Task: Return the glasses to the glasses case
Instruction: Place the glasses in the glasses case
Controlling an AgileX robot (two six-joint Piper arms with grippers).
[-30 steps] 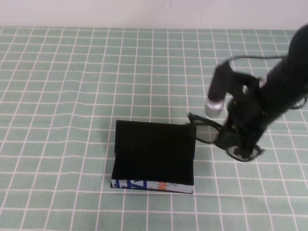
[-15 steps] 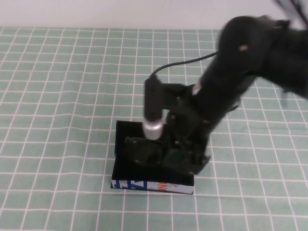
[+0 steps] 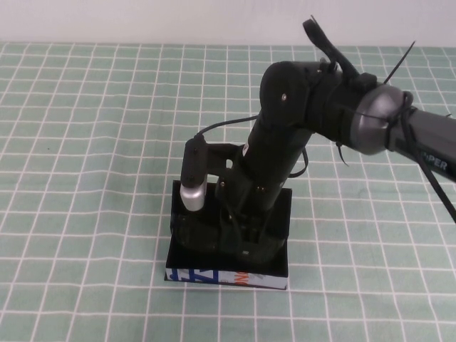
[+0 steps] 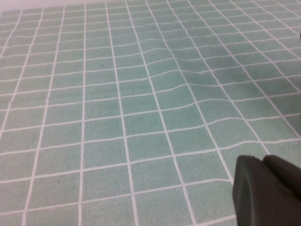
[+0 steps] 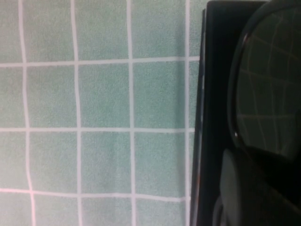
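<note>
The glasses case (image 3: 214, 275) lies open on the green checked cloth, black inside, with its white printed front facing me. My right gripper (image 3: 239, 236) reaches down into the case and is shut on the black glasses (image 3: 194, 229), which sit low inside it. In the right wrist view a dark lens of the glasses (image 5: 265, 94) lies over the case's black lining (image 5: 214, 117), with one finger (image 5: 233, 188) beside it. My left gripper (image 4: 265, 190) is out of the high view; it hovers over bare cloth, shut and empty.
A green cloth with a white grid (image 3: 85, 142) covers the table and is slightly wrinkled (image 4: 155, 80). The right arm (image 3: 320, 100) stretches from the right edge across the case, with a cable looping over it. A white wall runs along the back.
The right arm has carried the glasses from the cloth right of the case leftward and down into the case. The case has not moved.
</note>
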